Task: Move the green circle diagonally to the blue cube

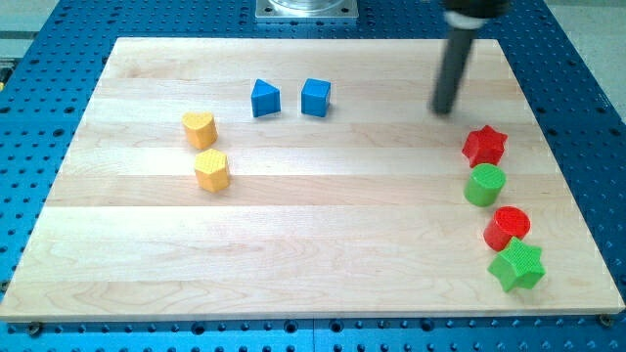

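Observation:
The green circle (483,185) sits near the board's right edge, just below a red star (484,146). The blue cube (316,98) stands in the upper middle of the board, far to the upper left of the green circle. My tip (444,110) rests on the board at the upper right, above and left of the red star and the green circle, touching no block. It is well to the right of the blue cube.
A blue triangle block (264,99) sits just left of the blue cube. A yellow heart (199,128) and a yellow hexagon (211,170) lie at the left. A red circle (508,227) and a green star (517,265) lie below the green circle.

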Motion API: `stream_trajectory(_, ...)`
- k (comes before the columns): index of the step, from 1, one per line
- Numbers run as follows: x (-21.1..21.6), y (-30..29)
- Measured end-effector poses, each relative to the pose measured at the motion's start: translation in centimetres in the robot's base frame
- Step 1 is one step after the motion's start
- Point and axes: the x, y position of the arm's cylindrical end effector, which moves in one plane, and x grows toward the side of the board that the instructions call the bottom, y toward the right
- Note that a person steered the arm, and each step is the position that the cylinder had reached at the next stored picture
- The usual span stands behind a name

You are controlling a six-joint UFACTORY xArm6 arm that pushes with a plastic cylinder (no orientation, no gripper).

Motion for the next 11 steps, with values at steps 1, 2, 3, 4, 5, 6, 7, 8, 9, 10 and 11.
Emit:
stream_trajectory(1,1.6,8.2)
stream_trajectory(2,6.5,12.0)
stream_trajectory(3,12.2,7.6)
stream_trajectory(4,14.3,0.6)
stream_trajectory(5,18.7,2.6)
stream_trajectory(6,17.9,-4.8)
stream_trajectory(7,12.8,-9.0)
stream_trajectory(8,14.0,-12.7)
stream_trajectory(9,17.7,-9.0)
stream_trajectory(10,19.0,-3.1)
stream_trajectory(11,14.6,1.1)
